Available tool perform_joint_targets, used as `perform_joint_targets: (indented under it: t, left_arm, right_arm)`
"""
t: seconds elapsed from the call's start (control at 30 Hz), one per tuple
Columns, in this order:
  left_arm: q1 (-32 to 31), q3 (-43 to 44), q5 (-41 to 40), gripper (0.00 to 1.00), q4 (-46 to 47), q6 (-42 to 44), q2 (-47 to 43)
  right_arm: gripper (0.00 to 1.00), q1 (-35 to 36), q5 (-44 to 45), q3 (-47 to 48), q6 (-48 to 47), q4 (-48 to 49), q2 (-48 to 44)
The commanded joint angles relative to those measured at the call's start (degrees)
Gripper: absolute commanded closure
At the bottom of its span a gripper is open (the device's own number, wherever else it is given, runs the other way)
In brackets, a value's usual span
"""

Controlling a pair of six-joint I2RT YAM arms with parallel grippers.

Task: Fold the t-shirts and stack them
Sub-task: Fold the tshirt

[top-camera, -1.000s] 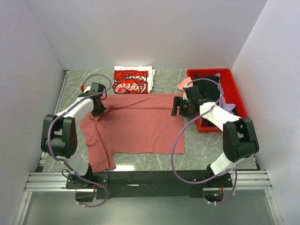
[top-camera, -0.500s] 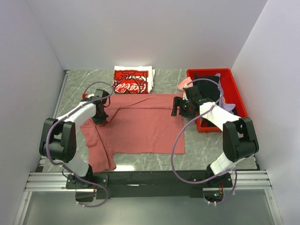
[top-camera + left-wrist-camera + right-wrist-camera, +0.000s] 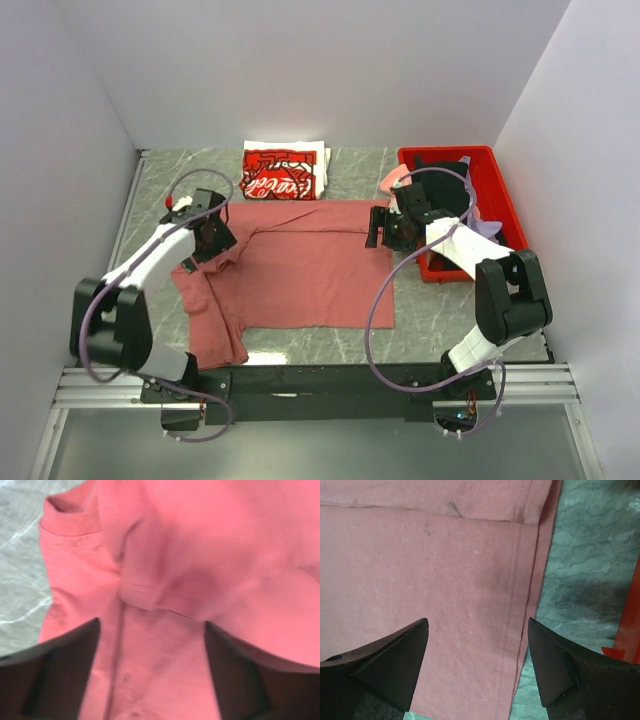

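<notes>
Left wrist view is soft and smeared: the dusty-rose tee (image 3: 210,570) runs off the top, right and bottom edges, seams fuzzy. Fingers of the left pincer (image 3: 151,630) are cut off at the bottom edge. From above, its tips sit hidden under the wrist (cloth contact can't be told). Right wrist view gets the red bin (image 3: 631,630) only as a sliver at the right edge. Heaped tees in bin (image 3: 445,172) are partly behind the right arm (image 3: 455,242), count unclear.
</notes>
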Motion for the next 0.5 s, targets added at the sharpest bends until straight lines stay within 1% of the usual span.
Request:
perform_joint_targets:
  t: [0.0,0.13,0.27,0.37,0.4,0.43,0.47]
  left_arm:
    - [-0.03,1.10,2.44,0.01,1.83,0.87,-7.26]
    - [0.14,3.73,2.36,0.01,4.63,1.92,-7.10]
    - [2.42,6.90,5.52,0.01,9.03,3.68,-1.84]
    - [4.18,8.92,6.75,0.01,11.93,5.17,2.91]
    - [4.97,9.45,7.80,0.01,13.16,5.44,5.27]
    - [5.85,9.89,10.59,0.01,13.95,6.31,6.34]
    - [7.34,10.07,11.58,0.00,14.40,6.32,7.48]
  right_arm:
    - [0.14,0.52,0.17,3.15,-0.75,-0.30,-0.65]
    - [0.14,0.96,-0.54,5.08,-0.75,-0.74,-0.47]
    - [0.13,1.92,-1.24,10.78,-0.92,-1.44,2.25]
    - [0.13,2.01,-2.03,15.26,-0.49,-1.79,6.46]
    - [0.13,2.10,-2.29,16.50,-0.49,-1.71,9.17]
    - [0.13,2.01,-2.47,17.73,-0.31,-2.14,10.68]
    - [0.13,2.19,-2.65,20.44,-0.22,-2.93,12.17]
